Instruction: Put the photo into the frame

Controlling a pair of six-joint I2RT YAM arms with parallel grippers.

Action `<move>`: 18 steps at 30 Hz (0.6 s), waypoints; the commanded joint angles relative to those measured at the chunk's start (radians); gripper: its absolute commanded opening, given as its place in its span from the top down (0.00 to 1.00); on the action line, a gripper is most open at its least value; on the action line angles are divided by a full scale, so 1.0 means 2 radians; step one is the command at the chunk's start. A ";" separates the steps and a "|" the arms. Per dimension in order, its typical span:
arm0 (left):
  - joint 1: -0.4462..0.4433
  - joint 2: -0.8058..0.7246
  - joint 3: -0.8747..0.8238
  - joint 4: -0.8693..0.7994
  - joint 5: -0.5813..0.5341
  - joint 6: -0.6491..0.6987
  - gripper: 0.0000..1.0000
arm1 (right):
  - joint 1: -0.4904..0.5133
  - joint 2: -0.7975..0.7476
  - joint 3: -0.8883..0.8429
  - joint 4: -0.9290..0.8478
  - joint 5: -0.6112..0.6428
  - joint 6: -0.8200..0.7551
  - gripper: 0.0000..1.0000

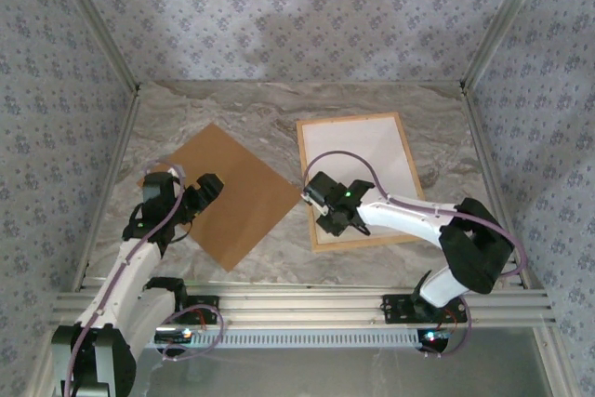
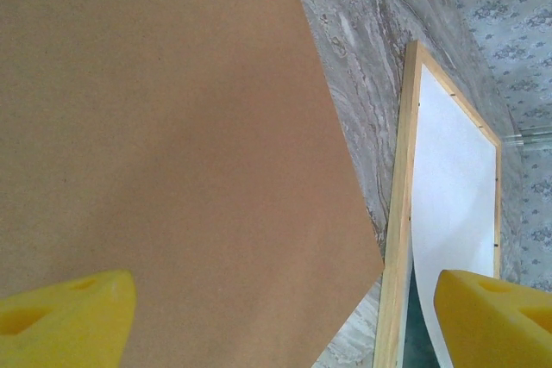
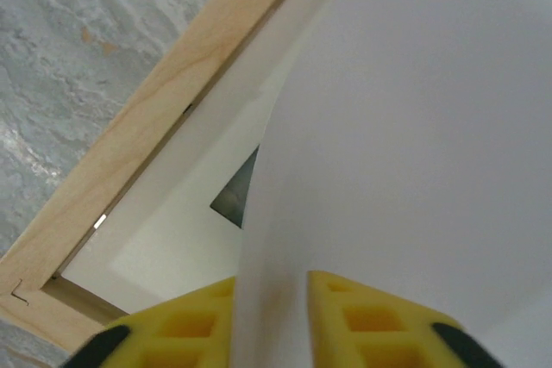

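The light-wood frame lies flat at the right of the table. The photo rests in it with its white back up. My right gripper is at the frame's near left corner. In the right wrist view the photo curls up off the frame, and its edge passes between my yellow fingers, which stand slightly apart, so the right gripper is open. A dark sliver shows under the raised corner. My left gripper hangs open over the brown board, fingertips wide apart.
A plain brown backing board lies turned diamond-wise on the marble table top, left of the frame. Patterned walls close in the back and both sides. Aluminium rails run along the near edge.
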 commanded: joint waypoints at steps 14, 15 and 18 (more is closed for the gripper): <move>-0.008 0.003 -0.005 0.015 -0.006 0.003 0.10 | -0.053 -0.057 0.002 0.007 -0.172 0.031 0.37; -0.009 0.002 -0.005 0.015 -0.006 0.004 0.10 | -0.066 -0.056 0.001 0.024 -0.182 0.044 0.37; -0.010 0.001 -0.004 0.013 -0.007 0.004 0.10 | -0.108 -0.041 -0.001 0.045 -0.221 0.085 0.38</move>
